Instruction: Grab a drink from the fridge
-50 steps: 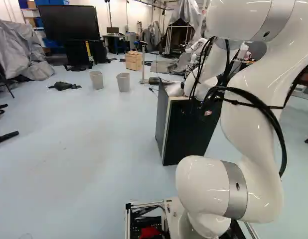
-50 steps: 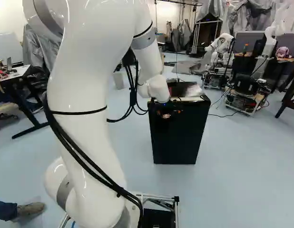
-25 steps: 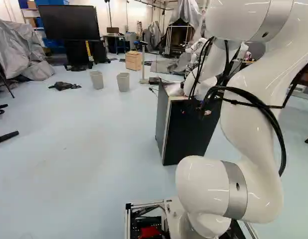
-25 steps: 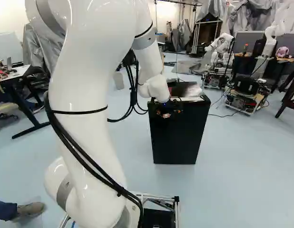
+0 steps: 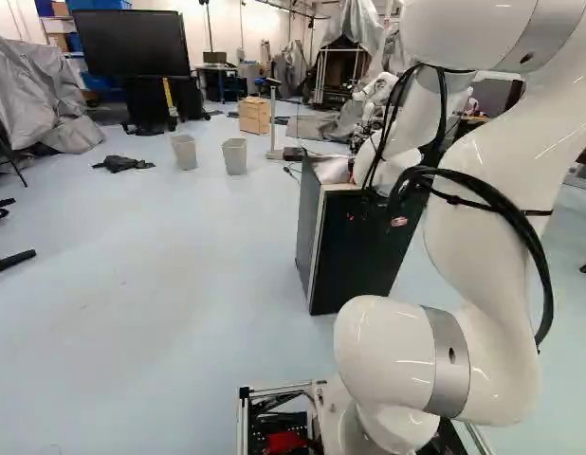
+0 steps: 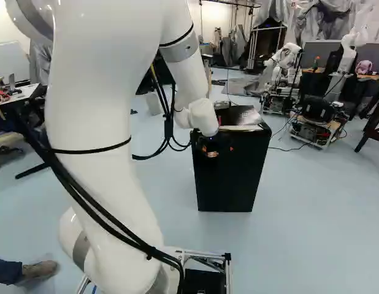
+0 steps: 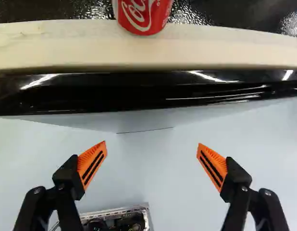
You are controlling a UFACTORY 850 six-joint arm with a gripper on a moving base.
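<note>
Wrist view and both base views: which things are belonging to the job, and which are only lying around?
For the job: red can, gripper, black cabinet (likely the fridge)
Lying about: grey bins, wooden box, large screen, black bundle on floor

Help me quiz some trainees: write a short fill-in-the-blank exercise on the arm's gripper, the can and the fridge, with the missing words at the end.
The can ahead of the gripper is mainly coloured ____, with white lettering.
The gripper's pads are mainly coloured ____.
With a wide gap between its pads, the gripper stands ____.
The side of the fridge that faces the right base view's camera is coloured ____.

Missing words: red; orange; open; black.
</note>
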